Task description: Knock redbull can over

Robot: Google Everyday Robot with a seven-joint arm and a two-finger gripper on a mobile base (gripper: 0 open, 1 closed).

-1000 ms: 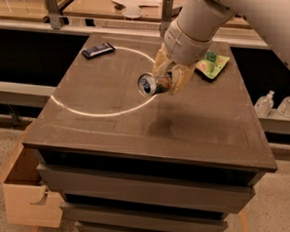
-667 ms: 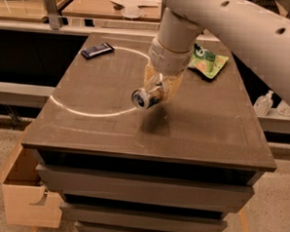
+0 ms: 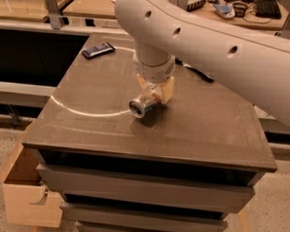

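A dark brown table (image 3: 212, 131) is seen from its near edge, with a thick white robot arm reaching in from the far right. The gripper (image 3: 152, 95) hangs over the middle of the table, and its tan fingers (image 3: 167, 87) are opening around the redbull can (image 3: 141, 104). The can lies almost level, its silver end turned toward the near left, low over the tabletop. Whether it touches the surface cannot be told. A dark bar wrapper (image 3: 98, 50) lies well apart at the far left. The tipping looks nearly done. To finish well, the gripper should finish opening gently and back away so the can does not roll off.
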